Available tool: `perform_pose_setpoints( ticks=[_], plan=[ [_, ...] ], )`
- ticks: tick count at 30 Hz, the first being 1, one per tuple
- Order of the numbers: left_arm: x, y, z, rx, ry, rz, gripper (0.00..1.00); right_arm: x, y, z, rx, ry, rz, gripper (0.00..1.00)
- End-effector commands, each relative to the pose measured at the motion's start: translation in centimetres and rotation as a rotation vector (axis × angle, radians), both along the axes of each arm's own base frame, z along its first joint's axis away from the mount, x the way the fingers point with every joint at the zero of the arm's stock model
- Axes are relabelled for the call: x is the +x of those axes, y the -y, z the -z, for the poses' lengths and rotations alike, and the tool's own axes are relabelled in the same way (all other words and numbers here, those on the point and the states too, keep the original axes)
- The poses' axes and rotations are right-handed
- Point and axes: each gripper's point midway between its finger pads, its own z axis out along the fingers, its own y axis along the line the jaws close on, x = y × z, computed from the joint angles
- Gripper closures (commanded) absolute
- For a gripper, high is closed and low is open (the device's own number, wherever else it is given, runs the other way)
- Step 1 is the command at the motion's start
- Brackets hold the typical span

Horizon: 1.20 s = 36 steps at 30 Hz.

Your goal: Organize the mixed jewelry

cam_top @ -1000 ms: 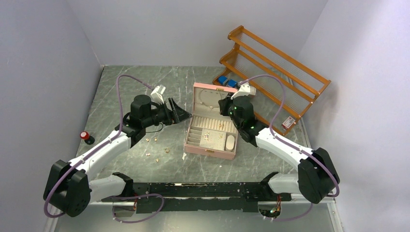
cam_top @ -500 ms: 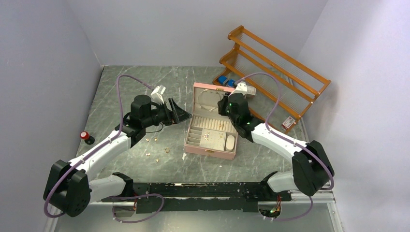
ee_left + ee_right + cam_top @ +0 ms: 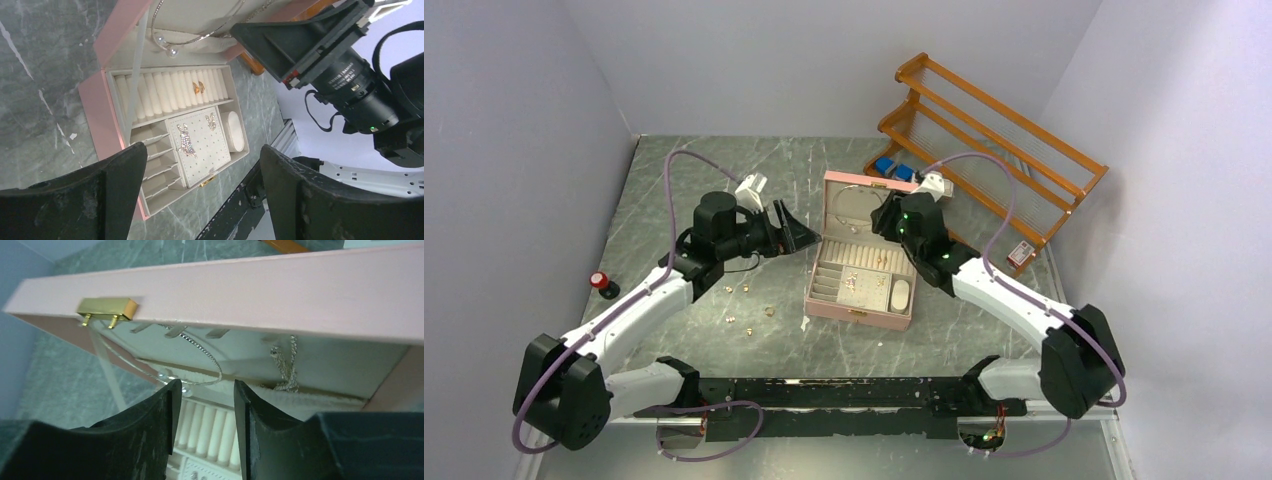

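Our pink box [image 3: 92, 95] holds gold earrings [image 3: 198, 87] on cream rolls [image 3: 165, 92], silvery loop [image 3: 200, 37] in lid; left gripper [image 3: 203, 152] wide, right gripper [image 3: 202, 390] narrow, both empty.

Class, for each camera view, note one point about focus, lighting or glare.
Top external: soft even light, faint shadows, loose gold pieces barely resolved. Left wrist: jewelry box sharp, left fingers dark and slightly soft. Right wrist: right fingers soft-edged, gold clasp glinting.

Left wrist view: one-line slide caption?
Open left pincer frames the open pink jewelry box, a gold earring tucked in its cream ring rolls.
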Motion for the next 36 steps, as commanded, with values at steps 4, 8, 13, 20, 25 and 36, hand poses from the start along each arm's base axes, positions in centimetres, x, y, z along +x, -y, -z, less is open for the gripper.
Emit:
perform_pose_setpoints(
  ticks=[4,8,13,20,25,36],
  plan=[
    [0.1,-0.4,-2.5,0.067,0.058,-0.004,0.06,-2.1,2.1,-1.9,0.269,-0.118,0.225,0.53],
    [0.3,0.7,-2.3,0.083,0.049,-0.011,0.08,-3.4,3.1,-0.1,0.412,-0.223,0.377,0.54],
    [1.7,3.2,-1.0,0.110,0.011,-0.086,0.15,-4.2,3.2,1.7,0.587,-0.297,0.481,0.54],
    [4.2,5.1,-1.0,0.092,0.036,-0.243,0.23,-2.7,2.5,1.9,0.681,-0.306,0.545,0.54],
    [4.8,6.3,-0.1,0.037,0.004,-0.266,0.25,-1.6,2.2,2.7,0.746,-0.298,0.565,0.55],
    [6.5,7.8,1.4,-0.013,-0.044,-0.337,0.37,0.0,1.8,3.5,0.753,-0.301,0.555,0.58]
  ],
)
